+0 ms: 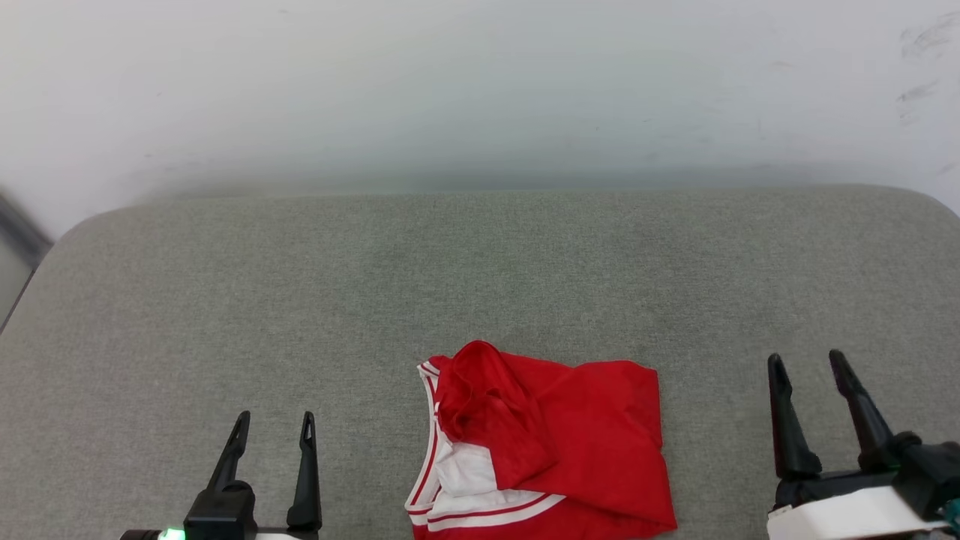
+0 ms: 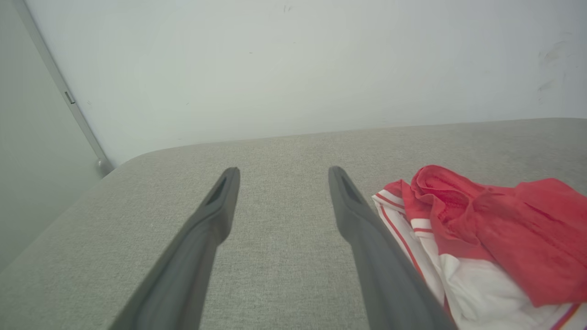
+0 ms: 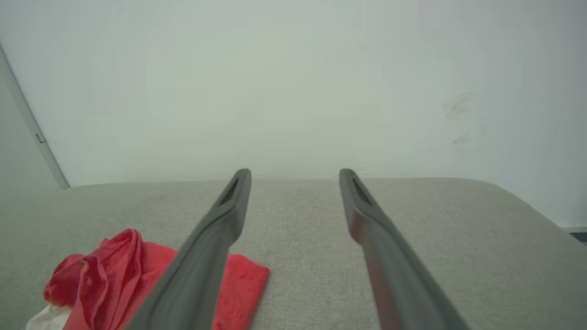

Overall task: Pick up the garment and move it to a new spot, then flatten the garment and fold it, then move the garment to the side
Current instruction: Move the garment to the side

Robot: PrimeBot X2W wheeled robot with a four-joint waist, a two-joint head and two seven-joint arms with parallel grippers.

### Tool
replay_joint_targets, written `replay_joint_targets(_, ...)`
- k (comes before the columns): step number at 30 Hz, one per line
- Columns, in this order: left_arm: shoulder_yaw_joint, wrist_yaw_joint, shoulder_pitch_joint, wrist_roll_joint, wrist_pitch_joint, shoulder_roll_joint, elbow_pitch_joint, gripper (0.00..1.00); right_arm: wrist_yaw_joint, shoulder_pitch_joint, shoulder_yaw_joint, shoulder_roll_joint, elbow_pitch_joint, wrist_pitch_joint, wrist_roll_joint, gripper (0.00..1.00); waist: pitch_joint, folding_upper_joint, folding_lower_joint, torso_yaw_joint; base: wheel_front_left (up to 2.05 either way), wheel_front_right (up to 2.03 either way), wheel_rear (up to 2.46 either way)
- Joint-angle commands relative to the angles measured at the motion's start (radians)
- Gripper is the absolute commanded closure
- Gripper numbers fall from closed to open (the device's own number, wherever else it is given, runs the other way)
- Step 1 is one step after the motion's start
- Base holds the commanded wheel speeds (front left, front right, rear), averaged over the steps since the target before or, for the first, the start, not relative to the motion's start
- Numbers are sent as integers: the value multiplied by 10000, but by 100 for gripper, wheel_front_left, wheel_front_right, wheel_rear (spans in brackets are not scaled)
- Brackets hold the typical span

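Note:
The garment (image 1: 555, 442) is a red shirt with white panels and red-white striped trim. It lies crumpled and partly folded over itself at the near middle of the grey cushioned surface (image 1: 480, 285). Its lettering is hidden. My left gripper (image 1: 274, 424) stands open at the lower left, well clear of the cloth, with nothing between its fingers. My right gripper (image 1: 808, 365) is open too, off to the right of the shirt. In the left wrist view the garment (image 2: 495, 238) lies just right of the open left gripper (image 2: 282, 173). In the right wrist view the garment (image 3: 114, 275) sits lower left of the open right gripper (image 3: 296, 175).
A pale wall (image 1: 480, 90) rises directly behind the cushion's far edge. The cushion's rounded corners show at the far left (image 1: 82, 225) and far right (image 1: 930, 199). A thin vertical strip (image 2: 64, 96) runs down the wall at the left.

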Motion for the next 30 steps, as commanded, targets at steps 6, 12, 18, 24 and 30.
replay_joint_targets(6,81,-47,13,4,-20,-30,-37,0,-4,-1522,-294,-526,-673,-26,-68,0,19,0,1,-22,0,0,0)
replay_joint_targets(12,35,-126,-122,19,-20,-65,22,0,-4,-3412,585,-1786,-404,1009,209,0,87,0,1,120,0,0,0)
replay_joint_targets(18,47,-173,-186,16,-20,-95,1,0,-4,-4541,2370,-3259,256,5355,2509,0,297,0,1,277,0,0,0)
replay_joint_targets(24,32,-227,-411,10,-20,-135,-21,0,-4,-4572,3246,-4129,936,9263,5500,0,689,0,1,424,0,0,0)
replay_joint_targets(30,-73,-323,-804,4,-20,-164,-56,0,-4,-4273,3416,-4177,1674,11202,7199,0,1327,0,1,660,0,0,0)
